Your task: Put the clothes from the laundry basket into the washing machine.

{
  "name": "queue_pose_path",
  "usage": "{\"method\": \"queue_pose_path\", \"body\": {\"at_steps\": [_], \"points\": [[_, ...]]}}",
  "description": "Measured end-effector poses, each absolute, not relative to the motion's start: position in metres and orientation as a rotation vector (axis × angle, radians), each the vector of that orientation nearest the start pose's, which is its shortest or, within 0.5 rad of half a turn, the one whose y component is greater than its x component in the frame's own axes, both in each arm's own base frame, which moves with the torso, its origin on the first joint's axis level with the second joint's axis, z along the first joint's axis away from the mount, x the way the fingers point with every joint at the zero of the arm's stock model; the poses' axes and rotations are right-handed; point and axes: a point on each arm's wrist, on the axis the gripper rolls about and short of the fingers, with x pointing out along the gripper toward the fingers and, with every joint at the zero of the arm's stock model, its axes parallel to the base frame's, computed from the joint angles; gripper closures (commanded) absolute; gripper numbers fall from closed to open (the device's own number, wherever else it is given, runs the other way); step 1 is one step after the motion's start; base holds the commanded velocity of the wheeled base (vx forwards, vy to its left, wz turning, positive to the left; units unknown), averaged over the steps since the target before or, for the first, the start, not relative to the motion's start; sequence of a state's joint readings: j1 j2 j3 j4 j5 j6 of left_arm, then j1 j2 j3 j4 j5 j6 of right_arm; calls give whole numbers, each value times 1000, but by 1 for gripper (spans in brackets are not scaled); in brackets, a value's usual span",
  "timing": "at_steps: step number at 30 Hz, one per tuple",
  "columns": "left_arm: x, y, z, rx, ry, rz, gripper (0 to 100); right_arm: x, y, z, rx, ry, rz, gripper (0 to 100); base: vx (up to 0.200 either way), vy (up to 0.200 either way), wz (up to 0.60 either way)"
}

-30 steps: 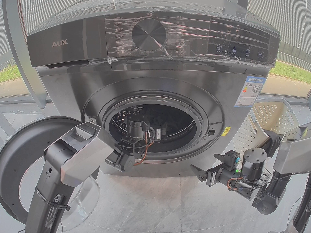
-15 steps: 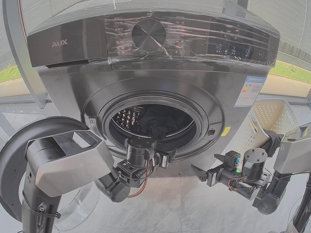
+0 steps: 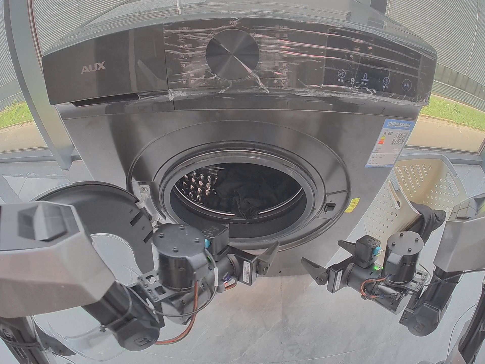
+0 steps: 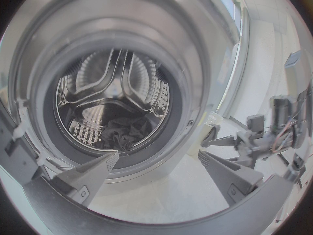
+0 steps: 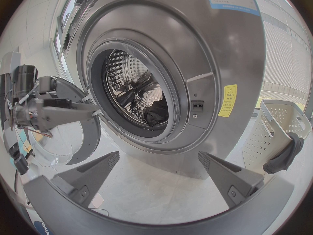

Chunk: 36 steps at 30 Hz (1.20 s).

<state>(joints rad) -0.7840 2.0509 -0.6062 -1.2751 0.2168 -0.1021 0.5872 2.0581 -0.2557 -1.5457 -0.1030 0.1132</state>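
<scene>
The washing machine stands with its round opening facing me, and dark clothes lie in the drum. My left gripper hangs open and empty just in front of the opening; in its wrist view the dark clothes lie beyond the fingers. My right gripper is open and empty too, low at the machine's front right. The white laundry basket stands to the right with a dark garment draped over its rim.
The machine's round door is swung open to the left, close behind my left arm. Pale floor lies free in front of the machine. The basket stands tight against the machine's right side.
My left gripper has pulled back out of the drum and risen, leaving dark clothes inside. The right gripper has barely shifted.
</scene>
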Motion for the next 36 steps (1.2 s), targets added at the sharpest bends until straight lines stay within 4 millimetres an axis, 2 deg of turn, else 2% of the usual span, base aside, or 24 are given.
{"method": "queue_pose_path", "body": {"at_steps": [9,16,21,28,36], "points": [[192,-191,132,-93,102,-576,0,207,130,61,18,288,448,0,0,0,0],[167,-155,152,-130,45,-544,0,191,109,73,27,274,410,0,0,0,0],[156,-133,156,-142,21,-505,0,181,96,87,39,228,383,0,0,0,0],[143,-108,150,-126,30,-431,0,175,79,103,48,162,325,0,0,0,0],[139,-90,151,-104,1,-347,0,173,69,111,49,122,284,0,-200,0,0]]}}
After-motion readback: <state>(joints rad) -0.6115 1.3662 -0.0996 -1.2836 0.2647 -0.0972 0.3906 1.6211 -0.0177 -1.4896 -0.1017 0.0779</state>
